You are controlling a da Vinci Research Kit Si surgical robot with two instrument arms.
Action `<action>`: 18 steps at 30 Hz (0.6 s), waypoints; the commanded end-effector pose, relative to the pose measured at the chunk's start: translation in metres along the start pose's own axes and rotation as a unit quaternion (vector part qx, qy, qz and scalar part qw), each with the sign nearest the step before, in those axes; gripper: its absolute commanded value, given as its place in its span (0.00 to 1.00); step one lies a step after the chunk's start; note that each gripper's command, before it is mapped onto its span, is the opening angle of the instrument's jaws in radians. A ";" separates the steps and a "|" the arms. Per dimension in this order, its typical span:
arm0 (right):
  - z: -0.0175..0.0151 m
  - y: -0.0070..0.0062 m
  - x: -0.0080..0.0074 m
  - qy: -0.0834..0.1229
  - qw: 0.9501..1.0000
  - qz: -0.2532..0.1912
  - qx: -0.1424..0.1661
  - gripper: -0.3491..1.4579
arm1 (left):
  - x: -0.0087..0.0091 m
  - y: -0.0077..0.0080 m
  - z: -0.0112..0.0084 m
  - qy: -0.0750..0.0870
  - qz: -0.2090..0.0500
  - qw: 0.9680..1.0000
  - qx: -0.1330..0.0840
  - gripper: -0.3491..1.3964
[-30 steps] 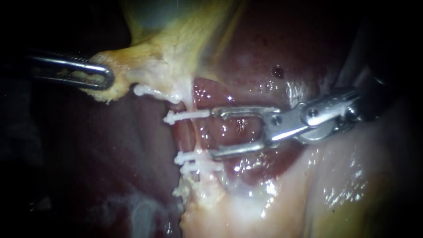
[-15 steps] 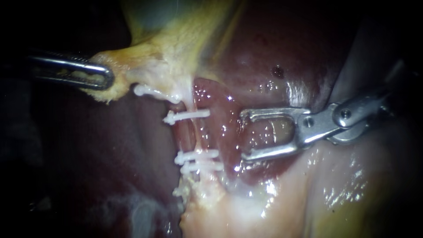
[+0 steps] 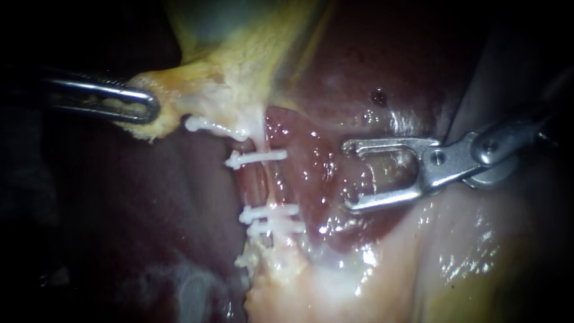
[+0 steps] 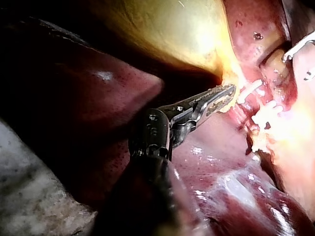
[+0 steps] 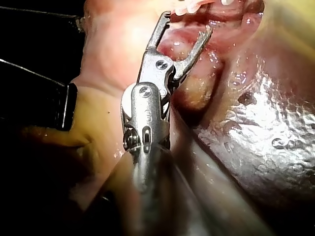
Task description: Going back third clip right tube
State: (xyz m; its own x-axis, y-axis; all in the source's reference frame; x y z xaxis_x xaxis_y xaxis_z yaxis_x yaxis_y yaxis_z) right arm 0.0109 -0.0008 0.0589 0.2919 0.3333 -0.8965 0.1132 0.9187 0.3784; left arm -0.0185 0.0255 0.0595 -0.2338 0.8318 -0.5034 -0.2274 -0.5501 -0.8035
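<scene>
- The liver (image 3: 382, 72) lies behind the clipped tube (image 3: 263, 185), and the gallbladder (image 3: 251, 48) hangs above the tube.
- The right instrument (image 3: 348, 176) stands apart from the tube, its jaws wide and empty.
- The left instrument (image 3: 146, 107) grips the gallbladder's edge, left of the tube.
- White clips (image 3: 269, 211) cross the tube. I judge the retreat is in hand; next it needs a straight pull away.

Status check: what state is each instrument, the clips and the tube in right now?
Left instrument: jaws shut on the gallbladder edge.
Right instrument: jaws open, holding nothing.
Clips: shut, sitting across the tube.
Tube: in one piece between the clips, as far as the endoscope shows.
</scene>
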 end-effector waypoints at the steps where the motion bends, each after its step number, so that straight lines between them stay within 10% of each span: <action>1: -0.0001 0.0000 0.0000 0.000 1.000 0.000 0.000 0.47 | 0.0000 -0.0003 0.0003 0.000 0.001 1.000 0.001 0.00; 18: -0.0003 -0.0002 0.0000 0.000 1.000 0.000 0.001 0.47 | -0.0024 -0.0022 0.0056 0.000 0.009 1.000 0.002 0.00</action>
State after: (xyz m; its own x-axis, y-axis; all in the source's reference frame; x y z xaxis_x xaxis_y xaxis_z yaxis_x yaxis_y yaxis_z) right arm 0.0106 -0.0009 0.0587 0.2915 0.3330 -0.8968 0.1152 0.9184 0.3784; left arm -0.0227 0.0243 0.0644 -0.2368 0.8222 -0.5175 -0.2267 -0.5647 -0.7935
